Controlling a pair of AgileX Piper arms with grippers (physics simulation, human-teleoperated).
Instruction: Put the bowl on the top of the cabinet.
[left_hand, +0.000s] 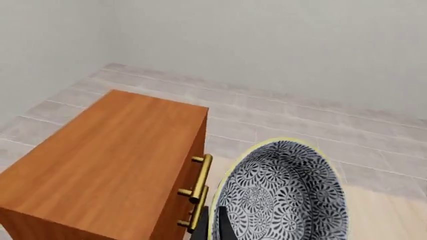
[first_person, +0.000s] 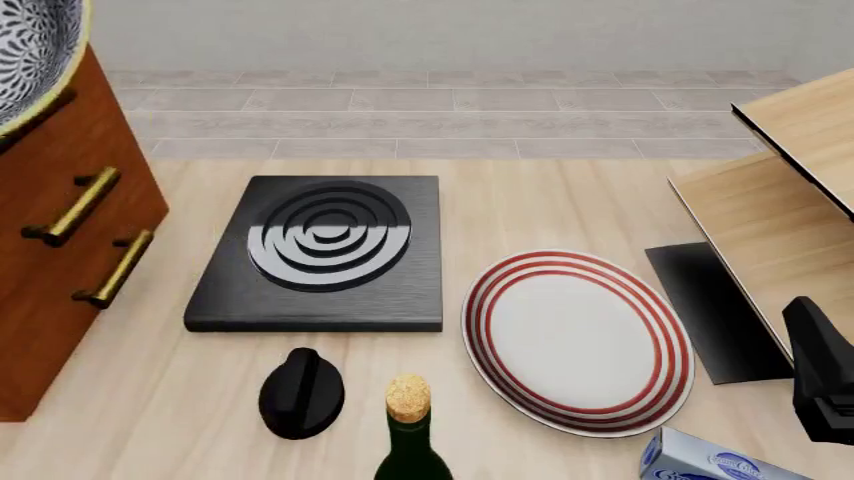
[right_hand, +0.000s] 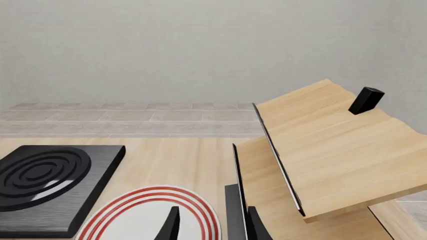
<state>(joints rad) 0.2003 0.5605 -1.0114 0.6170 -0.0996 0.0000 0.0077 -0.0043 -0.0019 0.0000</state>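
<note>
The bowl (left_hand: 280, 195), deep with a dense blue-and-white floral pattern, hangs tilted in the air beside the cabinet's upper front edge. In the front view the bowl (first_person: 34, 50) shows at the top left corner, above the cabinet (first_person: 54, 230). My left gripper (left_hand: 217, 222) is shut on the bowl's rim, one dark finger (left_hand: 225, 226) showing inside it. The reddish-brown cabinet top (left_hand: 100, 160) is bare, and its brass handles (left_hand: 199, 192) face the bowl. My right gripper (right_hand: 213, 227) stands open low over the table, between the plate and the shelf unit.
On the table lie a black hob plate (first_person: 320, 250), a white red-ringed plate (first_person: 577, 340), a black knob-like piece (first_person: 300, 393), a corked bottle (first_person: 410, 430) and a blue box (first_person: 707, 462). A pale wood shelf unit (first_person: 781, 190) stands right, a small black block (right_hand: 365, 100) on it.
</note>
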